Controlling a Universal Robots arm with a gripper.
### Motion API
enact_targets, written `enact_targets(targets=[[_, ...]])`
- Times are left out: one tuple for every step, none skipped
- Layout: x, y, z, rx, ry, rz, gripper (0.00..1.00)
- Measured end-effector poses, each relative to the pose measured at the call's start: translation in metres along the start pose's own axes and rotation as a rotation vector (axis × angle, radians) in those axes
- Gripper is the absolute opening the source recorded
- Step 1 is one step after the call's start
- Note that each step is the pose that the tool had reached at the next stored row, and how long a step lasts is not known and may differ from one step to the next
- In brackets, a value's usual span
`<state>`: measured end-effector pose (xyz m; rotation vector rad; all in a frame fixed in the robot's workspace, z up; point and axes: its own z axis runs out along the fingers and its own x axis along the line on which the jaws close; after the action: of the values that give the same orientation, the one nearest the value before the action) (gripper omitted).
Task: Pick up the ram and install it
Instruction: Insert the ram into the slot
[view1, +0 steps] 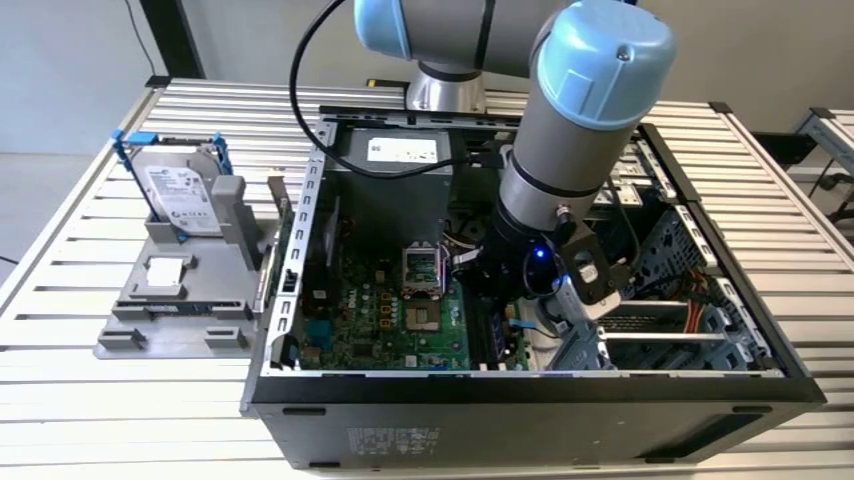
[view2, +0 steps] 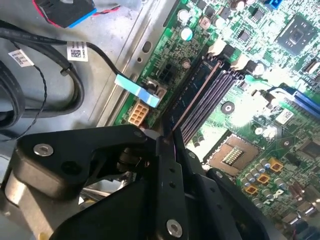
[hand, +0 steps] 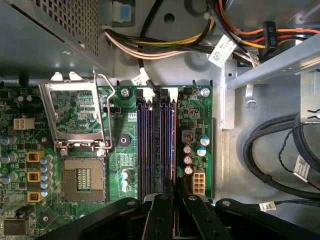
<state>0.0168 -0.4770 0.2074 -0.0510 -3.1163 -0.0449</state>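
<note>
The ram (view2: 192, 92) is a thin dark stick seen edge-on, standing in the memory slot closest to the motherboard's edge, beside the other long slots (hand: 150, 145). In the first wrist view the ram (hand: 174, 150) runs along that slot to my black fingers. My gripper (view2: 167, 140) is shut on the near end of the stick, one finger on each face. In the first wrist view the gripper (hand: 175, 192) sits straight over the slot line. In the exterior view the gripper (view1: 514, 310) is low inside the open computer case (view1: 534, 385), over the green motherboard (view1: 387, 320).
An open processor socket (hand: 82, 177) lies beside the slots. Black cable loops (hand: 270, 150) and coloured power wires (hand: 165, 47) lie on the case floor past the board's edge. A hard drive with blue rails (view1: 180, 195) stands on a grey holder outside the case.
</note>
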Motion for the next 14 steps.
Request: enact_targets(targets=[[0.0,0.0,0.0001,-0.0001,0.0,0.0,0.0],[0.0,0.0,0.0002,-0.0003,0.0,0.0,0.0],[0.0,0.0001,0.0003,-0.0004,-0.0001,0.0,0.0],[0.0,0.0001,0.0003,-0.0005,-0.0001,0.0,0.0],[0.0,0.0001,0.0003,-0.0006,-0.0001,0.0,0.0],[0.0,0.0001,0.0003,-0.0006,-0.0001,0.0,0.0],[0.0,0.0001,0.0003,-0.0007,0.0,0.0,0.0],[0.0,0.0003,0.0012,-0.003,-0.0004,0.0,1.0],[0.0,0.0003,0.001,-0.0023,-0.0003,0.0,1.0],[-0.0001,0.0002,0.0002,-0.0015,0.0,0.003,1.0],[0.0,0.0002,-0.0027,-0.0012,0.0001,0.01,1.0],[0.0001,0.0004,-0.0071,-0.002,0.0001,0.01,1.0],[0.0003,0.0005,-0.012,-0.0011,0.0002,0.01,1.0],[0.0004,0.0006,-0.0165,-0.0013,0.0001,0.01,1.0]])
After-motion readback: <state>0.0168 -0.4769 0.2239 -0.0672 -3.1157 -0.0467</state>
